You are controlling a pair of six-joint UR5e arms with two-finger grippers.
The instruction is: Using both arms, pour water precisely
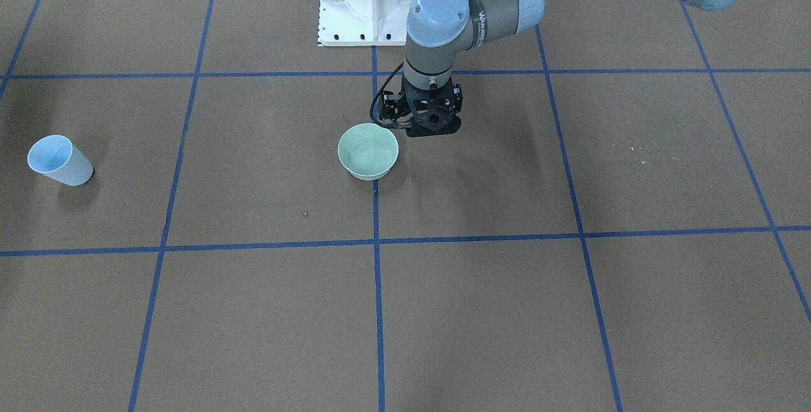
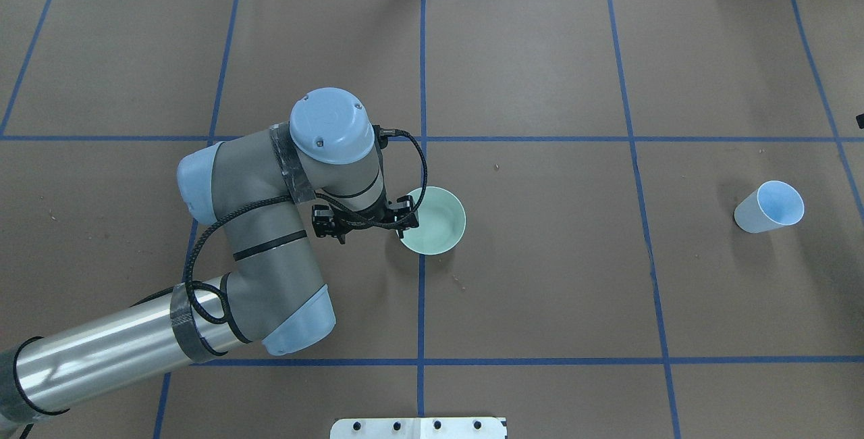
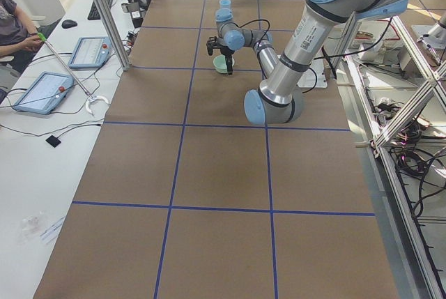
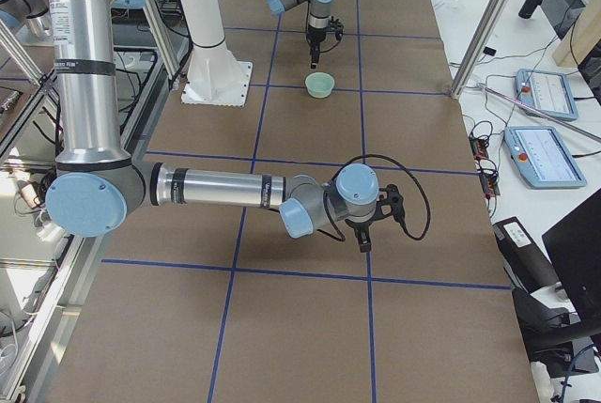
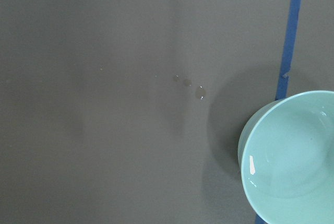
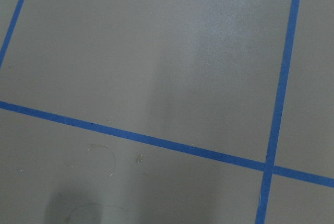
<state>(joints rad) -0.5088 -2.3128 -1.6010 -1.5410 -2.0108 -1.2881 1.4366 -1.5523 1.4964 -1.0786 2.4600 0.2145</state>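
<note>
A pale green bowl [image 1: 368,151] stands near the table's middle; it also shows in the overhead view [image 2: 435,220]. A white glint in the left wrist view [image 5: 252,164] hints at water in it. A few water drops [image 5: 200,93] lie on the paper beside it. My left gripper [image 1: 432,127] hangs just beside the bowl's rim, pointing down; it is open and empty. A light blue cup [image 1: 59,160] stands far off on my right side [image 2: 769,207]. My right gripper [image 4: 364,239] shows in the exterior right and left views, away from the bowl; I cannot tell its state.
The brown paper table cover [image 2: 540,290] carries a grid of blue tape lines. The white pedestal base [image 1: 370,0] stands at the robot's edge. Operator tablets [image 3: 42,90] lie on the side bench.
</note>
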